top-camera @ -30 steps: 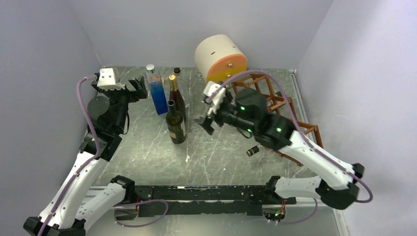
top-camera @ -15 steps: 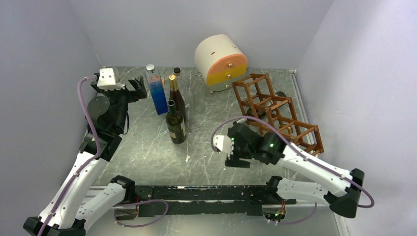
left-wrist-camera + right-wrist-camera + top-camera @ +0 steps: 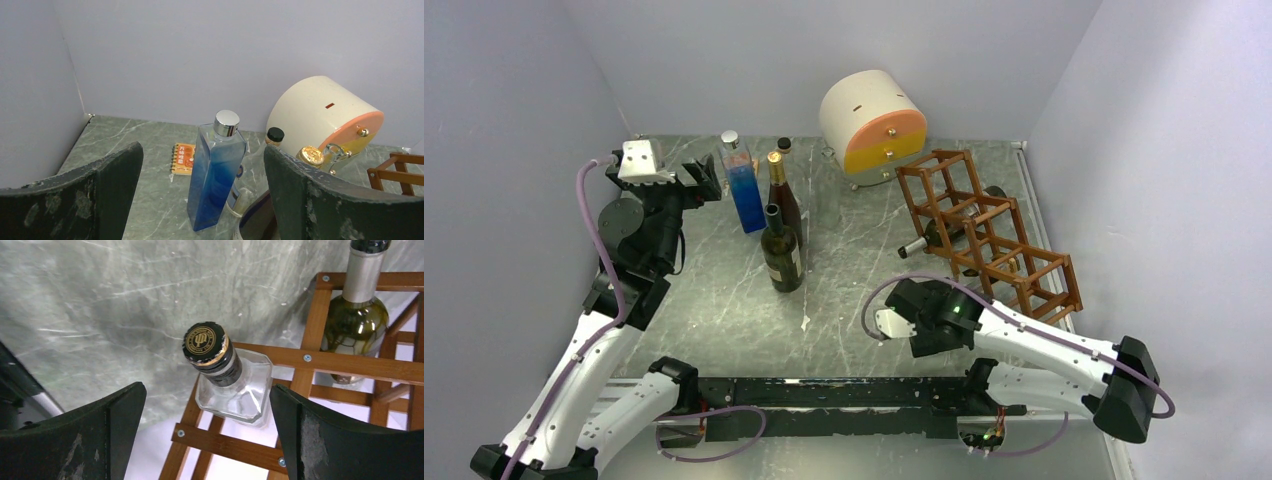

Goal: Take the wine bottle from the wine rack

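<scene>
The reddish-brown wine rack [image 3: 1014, 255] stands at the right of the table. A green wine bottle [image 3: 921, 246] with a silver foil neck lies in one cell, its neck sticking out to the left; it also shows in the right wrist view [image 3: 356, 315]. A clear square bottle with a black cap [image 3: 227, 375] lies in a nearer cell of the rack [image 3: 320, 360], its cap facing my right gripper [image 3: 210, 440]. That gripper is open, empty and a short way off the cap, low at the rack's near left [image 3: 924, 325]. My left gripper [image 3: 202, 200] is open and empty at the far left [image 3: 699, 180].
A tall blue bottle [image 3: 744, 185], a brown gold-capped bottle [image 3: 782, 195], a dark green bottle [image 3: 781, 255] and a clear one [image 3: 827, 200] stand mid-table. A cream-and-orange round drawer box [image 3: 874, 115] sits at the back. A small notebook [image 3: 183, 158] lies behind the blue bottle [image 3: 217, 175].
My right arm has swung from beside the standing bottles back and down to the rack's near left side, uncovering the rack. The left arm has barely moved.
</scene>
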Controlling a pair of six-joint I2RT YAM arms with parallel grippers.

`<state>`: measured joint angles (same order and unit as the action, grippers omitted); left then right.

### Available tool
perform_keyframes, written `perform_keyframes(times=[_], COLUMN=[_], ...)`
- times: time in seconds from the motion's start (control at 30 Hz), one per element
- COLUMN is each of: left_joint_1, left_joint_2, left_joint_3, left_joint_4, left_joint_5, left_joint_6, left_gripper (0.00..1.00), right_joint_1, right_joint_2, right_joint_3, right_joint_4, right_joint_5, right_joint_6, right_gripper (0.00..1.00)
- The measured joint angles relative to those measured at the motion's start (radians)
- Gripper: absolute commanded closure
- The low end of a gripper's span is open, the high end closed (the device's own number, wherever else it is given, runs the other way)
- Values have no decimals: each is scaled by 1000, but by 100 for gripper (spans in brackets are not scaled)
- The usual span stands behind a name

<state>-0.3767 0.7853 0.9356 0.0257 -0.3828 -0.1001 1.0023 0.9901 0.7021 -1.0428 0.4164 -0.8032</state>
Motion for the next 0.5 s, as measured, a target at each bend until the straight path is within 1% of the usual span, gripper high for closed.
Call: perform_keyframes(times=[0.1, 0.17, 0.23, 0.5], left_joint_1=[0, 0, 0, 0], left_joint_2=[0, 0, 0, 10], left_joint_3=[0, 0, 0, 0], left_joint_4=[0, 0, 0, 0], left_joint_5=[0, 1, 1, 5], left_joint_6=[0, 0, -1, -2], left_gripper=[6, 6, 6, 6], right_joint_1=[0, 0, 0, -1], right_joint_2=[5, 8, 9, 32], right_joint_3=[-24, -34, -54, -169], right_joint_4=[42, 78, 117, 241], right_joint_5=[48, 66, 77, 116], right_joint_6=[-48, -76, -100, -178], right_gripper=[2, 6, 10, 17])
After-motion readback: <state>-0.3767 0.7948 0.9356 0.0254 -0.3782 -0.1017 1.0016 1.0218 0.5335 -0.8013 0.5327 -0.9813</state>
